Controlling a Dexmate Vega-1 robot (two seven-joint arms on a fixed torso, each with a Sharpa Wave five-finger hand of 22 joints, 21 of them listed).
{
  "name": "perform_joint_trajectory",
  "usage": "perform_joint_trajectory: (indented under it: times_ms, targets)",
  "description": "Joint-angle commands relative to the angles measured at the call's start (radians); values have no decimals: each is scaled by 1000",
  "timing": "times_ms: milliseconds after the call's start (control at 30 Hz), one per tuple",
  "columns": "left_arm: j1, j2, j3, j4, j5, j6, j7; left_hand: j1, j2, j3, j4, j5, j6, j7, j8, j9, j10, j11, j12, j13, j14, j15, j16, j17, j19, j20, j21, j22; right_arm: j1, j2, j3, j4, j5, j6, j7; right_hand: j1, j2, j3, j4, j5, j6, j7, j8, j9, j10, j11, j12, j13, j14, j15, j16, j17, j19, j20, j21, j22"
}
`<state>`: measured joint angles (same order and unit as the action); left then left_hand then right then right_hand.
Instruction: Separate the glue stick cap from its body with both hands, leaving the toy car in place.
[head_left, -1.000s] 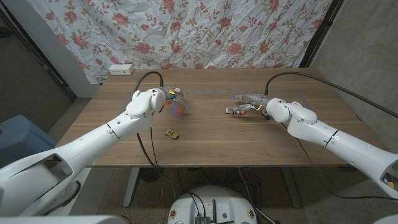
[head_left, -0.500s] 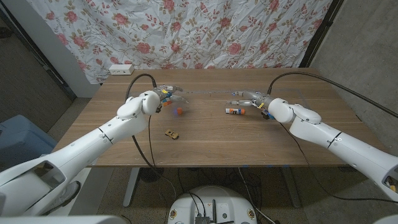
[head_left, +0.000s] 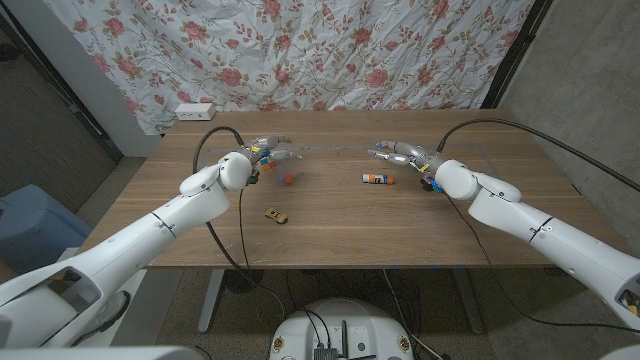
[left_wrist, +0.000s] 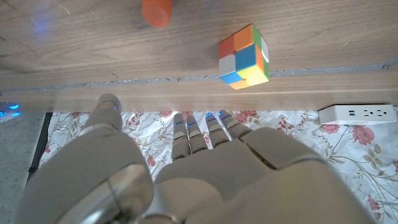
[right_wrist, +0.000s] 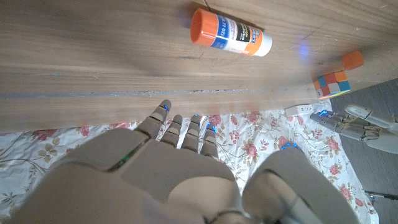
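- Head view: the glue stick body (head_left: 378, 179) lies on its side on the wooden table (head_left: 340, 225), its long axis running left to right across the picture. The right hand (head_left: 405, 154) hovers just beyond it with fingers spread, holding nothing. The orange cap (head_left: 288, 180) sits apart near the left hand (head_left: 268, 152), which is likewise open-fingered and empty. A colour cube (head_left: 266, 165) stands beside that hand. The toy car (head_left: 276, 214) rests nearer the front edge, well clear of both hands.
- Left wrist view: the left hand (left_wrist: 186, 168) shows its palm, fingers extended above the table, short of its far edge. The cap (left_wrist: 155, 11) and the cube (left_wrist: 245, 56) lie on the wood, untouched.
- Right wrist view: the right hand (right_wrist: 180, 168) is open with nothing in it. The glue stick body (right_wrist: 230, 32) lies on the table, its orange end toward the middle of the picture. The cap (right_wrist: 352, 60) and the cube (right_wrist: 332, 84) show farther off near the left hand (right_wrist: 357, 124).
- Judgement: cap and body appear already separated, each nearer its own side's hand, the car undisturbed.
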<state>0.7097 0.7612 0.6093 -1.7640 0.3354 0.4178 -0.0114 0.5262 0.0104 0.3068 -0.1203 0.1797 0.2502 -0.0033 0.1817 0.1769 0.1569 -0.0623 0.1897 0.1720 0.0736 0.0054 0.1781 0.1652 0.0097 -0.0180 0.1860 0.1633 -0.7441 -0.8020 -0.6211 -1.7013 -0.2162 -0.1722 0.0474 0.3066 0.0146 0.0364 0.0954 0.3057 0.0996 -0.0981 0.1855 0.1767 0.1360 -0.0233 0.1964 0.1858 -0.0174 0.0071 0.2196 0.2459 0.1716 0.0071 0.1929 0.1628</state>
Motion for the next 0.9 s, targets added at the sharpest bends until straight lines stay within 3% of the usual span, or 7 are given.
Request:
perform_joint_trajectory:
  times_ms: [33,267,433,900]
  targets:
    - [-9,-28,-13,95,-127,-129,110,3,16,11,2,-1,7,6,9,-1,11,1,5,3,10,1,5,1,5,1,3,2,-33,23,41,38,107,46,-85,-7,17,1,13,-4,14,5,8,0,23,2,7,0,20,-1,11,-4,23,-2,6,3]
    - [5,-46,-46,148,-205,-214,172,-1,26,14,2,-1,8,7,7,-1,12,4,4,3,12,1,4,1,9,5,3,2,-57,79,73,87,204,114,-149,-14,29,3,15,-10,30,11,11,0,36,4,8,-1,34,-1,12,-10,33,-7,5,2]
    - [36,-71,-84,191,-279,-290,234,-7,37,16,3,-2,18,6,9,-1,21,3,6,3,22,-1,6,0,18,4,5,3,-62,93,75,93,230,127,-171,-19,35,4,17,-13,38,8,12,-1,42,4,8,-2,41,-2,13,-13,41,-9,5,2]
    - [63,-136,-101,259,-370,-364,331,-16,51,21,-2,-3,37,6,11,-2,41,0,10,3,44,-7,7,-1,40,1,8,2,-74,136,107,166,352,219,-192,-29,48,5,15,-23,81,-1,18,-1,73,6,11,-3,79,-10,17,-24,70,-19,6,2]
